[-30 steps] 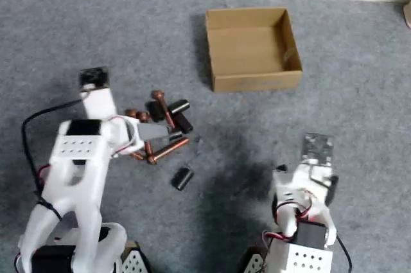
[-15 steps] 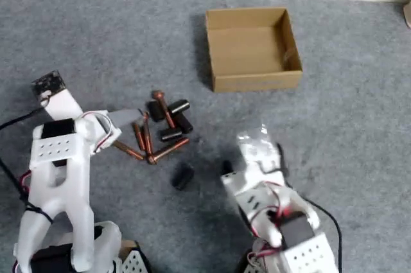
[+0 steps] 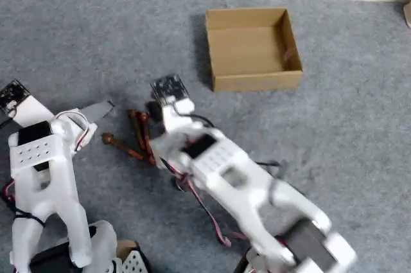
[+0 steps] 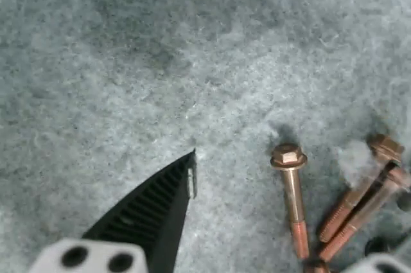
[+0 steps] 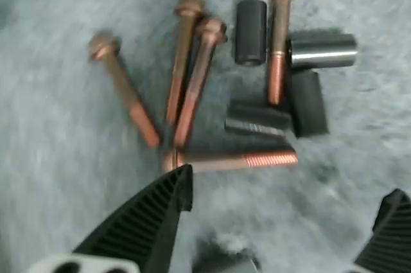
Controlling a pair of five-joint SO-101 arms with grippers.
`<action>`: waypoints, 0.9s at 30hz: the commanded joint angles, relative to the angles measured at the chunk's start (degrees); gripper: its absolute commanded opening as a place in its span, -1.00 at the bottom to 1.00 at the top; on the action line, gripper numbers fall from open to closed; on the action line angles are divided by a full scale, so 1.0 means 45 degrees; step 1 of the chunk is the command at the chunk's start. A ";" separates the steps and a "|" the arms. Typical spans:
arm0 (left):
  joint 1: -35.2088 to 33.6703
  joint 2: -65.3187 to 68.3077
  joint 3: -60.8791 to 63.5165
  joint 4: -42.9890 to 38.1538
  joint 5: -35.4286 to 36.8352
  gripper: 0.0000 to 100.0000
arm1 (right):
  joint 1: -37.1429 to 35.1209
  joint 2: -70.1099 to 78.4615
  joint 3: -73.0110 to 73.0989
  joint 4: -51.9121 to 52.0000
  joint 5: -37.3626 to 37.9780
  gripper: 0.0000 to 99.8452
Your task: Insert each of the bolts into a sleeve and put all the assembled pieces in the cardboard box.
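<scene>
Several copper bolts [image 5: 192,87] and dark sleeves [image 5: 250,32] lie in a loose pile on the grey carpet. One shiny sleeve [image 5: 321,51] rests beside a bolt [image 5: 279,35]. My right gripper [image 5: 287,191] is open just short of the pile, with a blurred dark sleeve [image 5: 225,261] low between its fingers. In the high view the right arm [image 3: 212,157] covers most of the pile, and some bolts [image 3: 138,133] stick out to its left. My left gripper [image 3: 96,110] is to the left of the pile, holding nothing. Its black finger [image 4: 170,199] points at bare carpet near a lone bolt [image 4: 292,196].
The open cardboard box [image 3: 253,74] stands at the back, right of centre, with nothing visible inside. Bare carpet stretches between the box and the pile and across the right side. A wall edge runs along the back.
The right arm swung from the front right across to the left, over the pile. The left arm drew back to the left, away from the bolts. One bolt now lies uncovered.
</scene>
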 commanded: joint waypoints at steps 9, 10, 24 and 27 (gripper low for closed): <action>-0.0186 -0.0283 -0.0557 -0.0039 0.0078 -0.02 | -0.0420 0.5363 -0.5519 -0.0322 -0.2208 -0.19; -0.0186 -0.0283 -0.0557 -0.0059 0.0078 -0.02 | -0.0518 0.5519 -0.5753 -0.0322 -0.2227 -0.19; -0.0186 -0.0283 -0.0479 -0.0430 0.0078 -0.02 | -0.0928 0.7785 -0.7199 -0.0361 -0.4103 -0.19; -0.0186 -0.0283 -0.0479 -0.0430 0.0078 -0.02 | -0.0947 0.8117 -0.7336 -0.0361 -0.4454 -0.19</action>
